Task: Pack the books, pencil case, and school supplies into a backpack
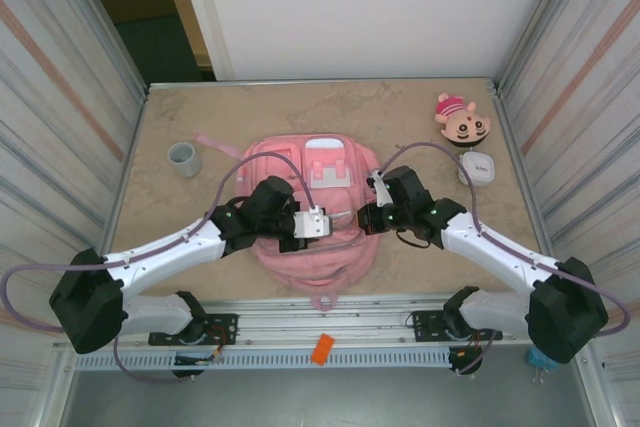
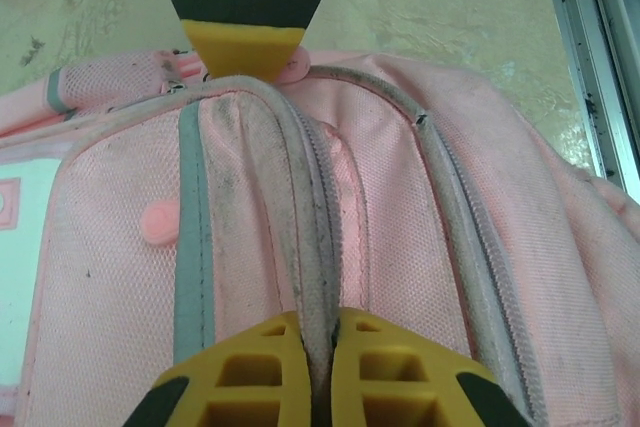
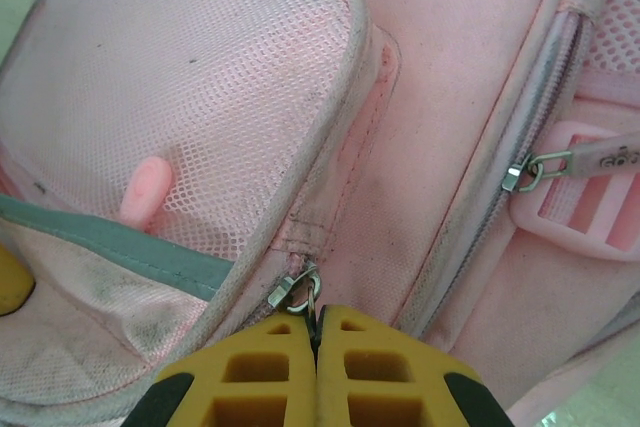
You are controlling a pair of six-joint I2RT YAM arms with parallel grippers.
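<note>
Two pinches hold the backpack mid-frame: left gripper closed on its zip seam, right gripper on a zip pull; probably only zipping remains.

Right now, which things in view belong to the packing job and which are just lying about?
Job: backpack; left end effector and right end effector, both shut on its zips.
Lying about: grey cup, plush head, white box.
</note>
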